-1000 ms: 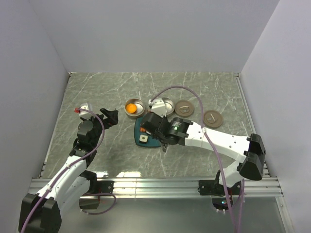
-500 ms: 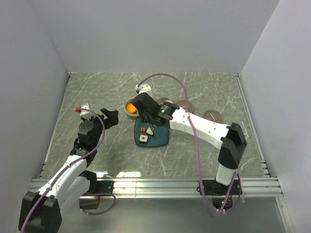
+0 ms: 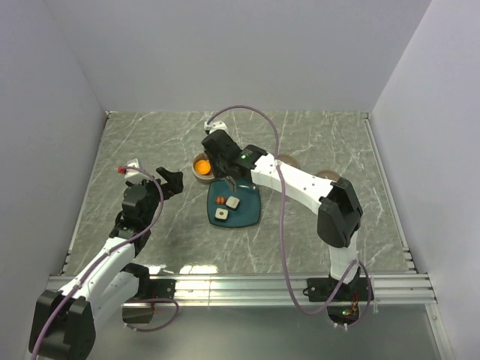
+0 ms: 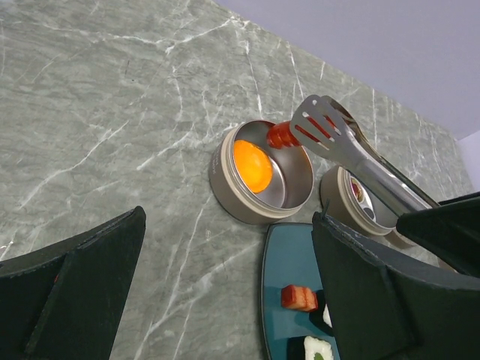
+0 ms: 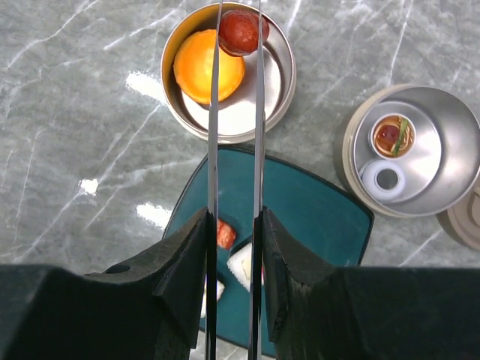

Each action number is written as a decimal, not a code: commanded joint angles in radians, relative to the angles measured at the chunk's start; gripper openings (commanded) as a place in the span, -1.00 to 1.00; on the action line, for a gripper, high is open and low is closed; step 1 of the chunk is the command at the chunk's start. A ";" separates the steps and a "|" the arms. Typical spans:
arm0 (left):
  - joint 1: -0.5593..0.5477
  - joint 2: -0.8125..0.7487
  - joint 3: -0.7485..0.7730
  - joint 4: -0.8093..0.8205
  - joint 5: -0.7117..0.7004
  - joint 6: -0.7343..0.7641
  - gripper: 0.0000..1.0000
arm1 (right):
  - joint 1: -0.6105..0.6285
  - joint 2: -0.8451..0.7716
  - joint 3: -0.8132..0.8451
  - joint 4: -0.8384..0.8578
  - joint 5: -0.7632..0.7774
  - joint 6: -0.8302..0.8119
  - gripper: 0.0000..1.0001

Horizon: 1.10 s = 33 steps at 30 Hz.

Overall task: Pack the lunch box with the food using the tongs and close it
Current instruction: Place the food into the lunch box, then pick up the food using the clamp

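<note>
Swung the right arm to the left within the last 1 second: from over the teal plate (image 3: 247,214) in the middle of the top view to above the left tin (image 3: 196,177) at upper centre. Carried the tongs (image 5: 214,150) along, squeezed narrow between the fingers (image 5: 187,262) of the right gripper (image 5: 234,221).

Clamped at the tong tips, at the top of the right wrist view: 1 red piece (image 5: 241,31) of the food, just over the far rim of that tin and beside the orange piece (image 5: 208,75) lying inside. Cannot tell whether touching the rim or hanging free.

Hid the second tin (image 5: 450,157), with 2 small items in it, under the arm in the top view; seen well at the right of the wrist view. Left on the plate: 2 white blocks (image 3: 232,202) and 1 small red-brown bit (image 4: 300,298).

Kept the left gripper (image 4: 225,292) in place at middle left of the top view, fingers wide apart and holding nothing.

Meaning for the task, as a judgement: 1 more piece about to be delivered, needing only a loosening of the squeeze to drop it next to the orange one. Then back to the plate for the 3 remaining pieces; closing not yet begun.
</note>
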 commanded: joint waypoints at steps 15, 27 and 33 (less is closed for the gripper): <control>0.005 -0.008 0.009 0.056 -0.002 -0.006 0.99 | 0.009 -0.053 -0.043 0.093 -0.027 -0.019 -0.34; 0.005 -0.007 0.010 0.056 0.001 -0.004 0.99 | 0.057 -0.122 -0.037 0.075 0.020 -0.031 0.13; 0.003 -0.007 0.010 0.056 0.002 -0.004 0.99 | 0.064 -0.146 -0.043 0.067 0.046 -0.028 0.14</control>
